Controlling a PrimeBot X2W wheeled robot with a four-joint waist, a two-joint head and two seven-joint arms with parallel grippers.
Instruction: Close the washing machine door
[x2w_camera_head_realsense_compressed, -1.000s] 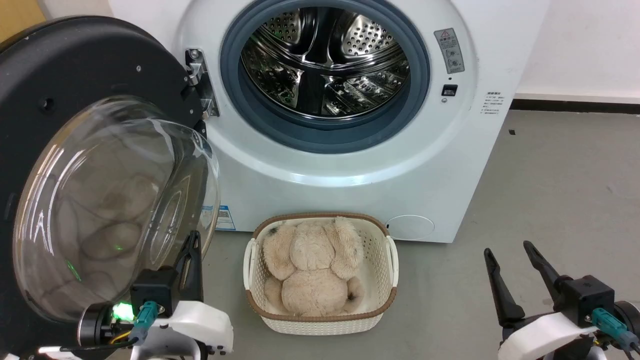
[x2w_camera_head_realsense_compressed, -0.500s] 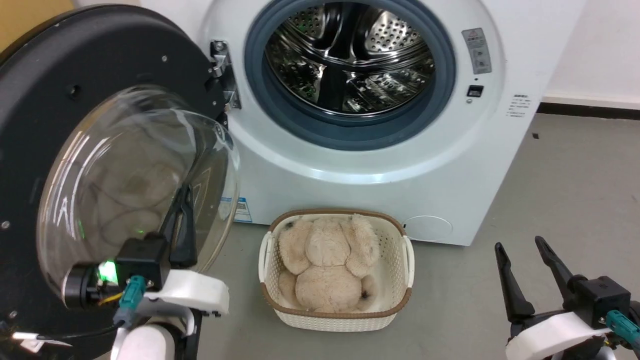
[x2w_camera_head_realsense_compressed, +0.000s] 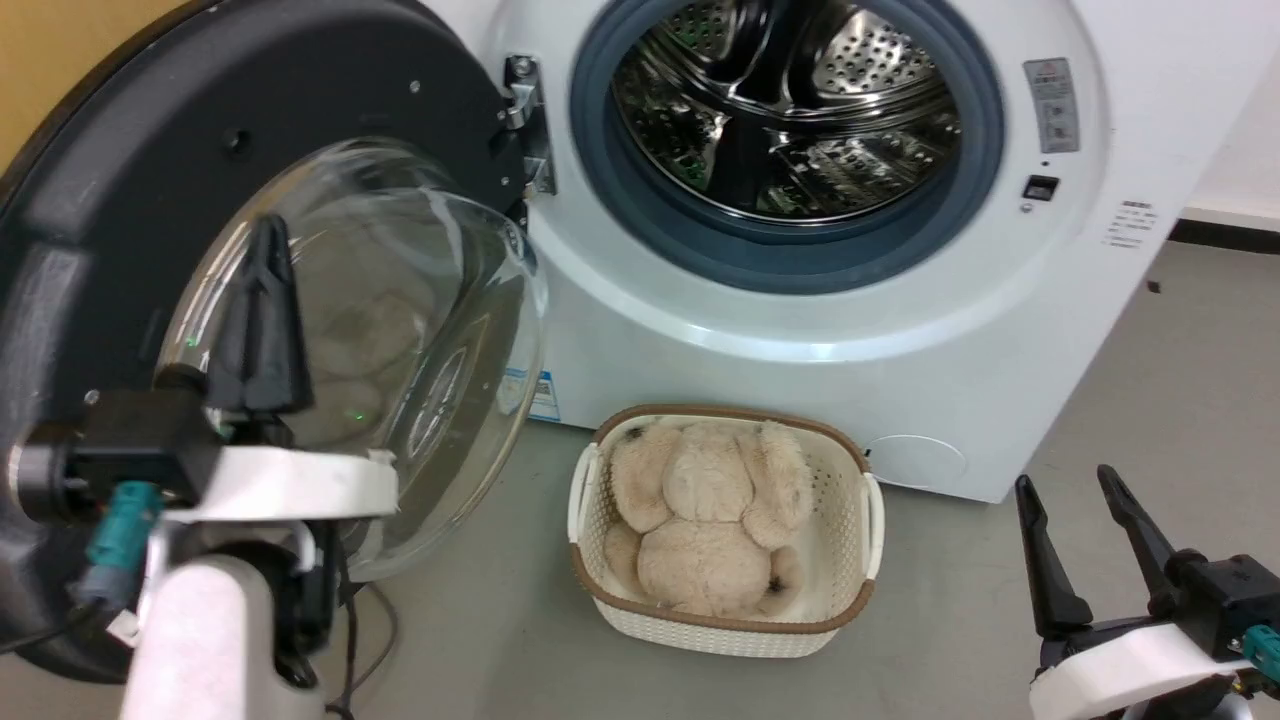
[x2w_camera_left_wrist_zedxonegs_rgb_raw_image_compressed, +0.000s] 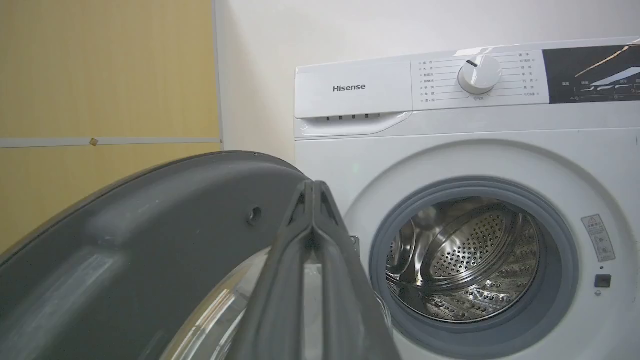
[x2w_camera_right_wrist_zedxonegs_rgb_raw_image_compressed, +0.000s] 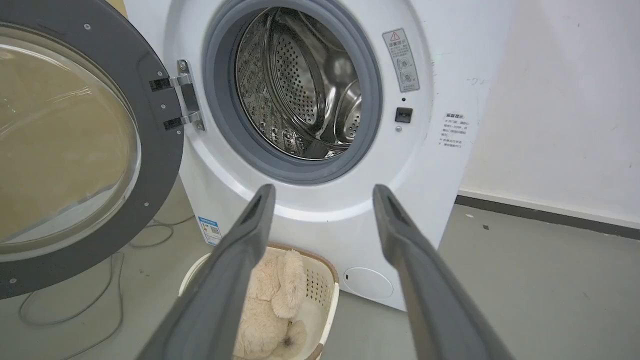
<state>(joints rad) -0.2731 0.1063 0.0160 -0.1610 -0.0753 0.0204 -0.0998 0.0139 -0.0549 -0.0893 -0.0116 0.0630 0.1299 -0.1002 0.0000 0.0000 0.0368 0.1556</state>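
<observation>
washing machine door (x2w_camera_head_realsense_compressed: 130, 170): swung open at left, just beyond left gripper (x2w_camera_head_realsense_compressed: 265, 235)
left gripper: clenched, empty
right gripper (x2w_camera_head_realsense_compressed: 1063, 476): released, near right

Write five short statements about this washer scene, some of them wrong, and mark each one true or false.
1. The washing machine door is latched shut. False: it stands swung open, to the left of the exposed drum.
2. The left end effector is shut. True.
3. The right end effector grips the basket. False: it is open, holds nothing and is apart from the basket.
4. A plush toy lies in the basket. True.
5. The basket stands inside the washing machine. False: it stands on the floor in front of it.
</observation>
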